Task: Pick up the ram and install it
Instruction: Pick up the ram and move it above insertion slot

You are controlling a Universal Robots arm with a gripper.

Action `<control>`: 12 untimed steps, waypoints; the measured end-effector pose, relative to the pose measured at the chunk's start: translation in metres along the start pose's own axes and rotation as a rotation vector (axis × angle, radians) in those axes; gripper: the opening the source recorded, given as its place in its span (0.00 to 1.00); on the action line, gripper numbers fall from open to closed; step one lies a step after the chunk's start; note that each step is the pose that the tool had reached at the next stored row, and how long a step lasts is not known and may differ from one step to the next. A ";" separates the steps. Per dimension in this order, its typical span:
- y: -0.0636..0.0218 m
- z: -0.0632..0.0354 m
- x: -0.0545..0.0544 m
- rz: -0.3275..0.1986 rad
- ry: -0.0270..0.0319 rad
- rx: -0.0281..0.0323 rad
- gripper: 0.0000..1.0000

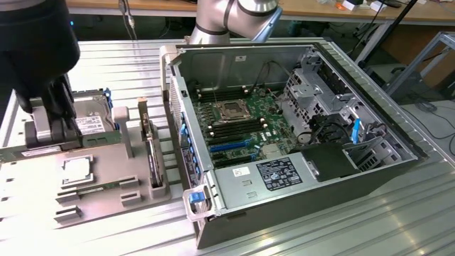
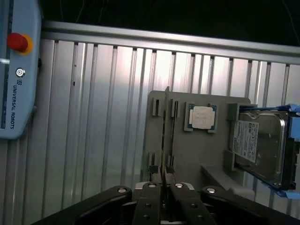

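Note:
The ram (image 1: pixel 29 152), a thin green stick with a white label, hangs level under my gripper (image 1: pixel 50 141) at the exterior view's left. It appears raised above the grey holder plate (image 1: pixel 106 160). In the wrist view the ram (image 2: pixel 165 136) shows edge-on as a thin line running out from between the fingertips. My gripper (image 2: pixel 164 186) is shut on it, over the holder's paired slot blocks (image 2: pixel 152 108). The open computer case (image 1: pixel 284 122) lies at the exterior view's right, with dark memory slots (image 1: pixel 231 128) below the processor socket.
On the holder plate (image 2: pixel 187 154) sit a silver-topped processor (image 2: pixel 202 117) and a hard drive (image 2: pixel 260 145) in a blue frame. A dark expansion card (image 1: pixel 148 144) stands upright on the holder's end nearest the case. A teach pendant (image 2: pixel 16 70) lies on the ribbed metal table.

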State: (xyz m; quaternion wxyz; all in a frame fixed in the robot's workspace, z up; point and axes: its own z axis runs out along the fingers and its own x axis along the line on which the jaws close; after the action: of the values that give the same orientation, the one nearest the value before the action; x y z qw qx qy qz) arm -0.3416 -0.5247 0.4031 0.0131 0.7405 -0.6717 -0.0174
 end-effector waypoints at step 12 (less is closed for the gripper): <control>-0.0828 -0.0035 0.008 0.000 -0.0009 0.0002 0.13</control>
State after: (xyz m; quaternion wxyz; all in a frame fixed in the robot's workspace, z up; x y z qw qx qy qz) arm -0.2583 -0.5247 0.4030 0.0127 0.7405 -0.6717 -0.0177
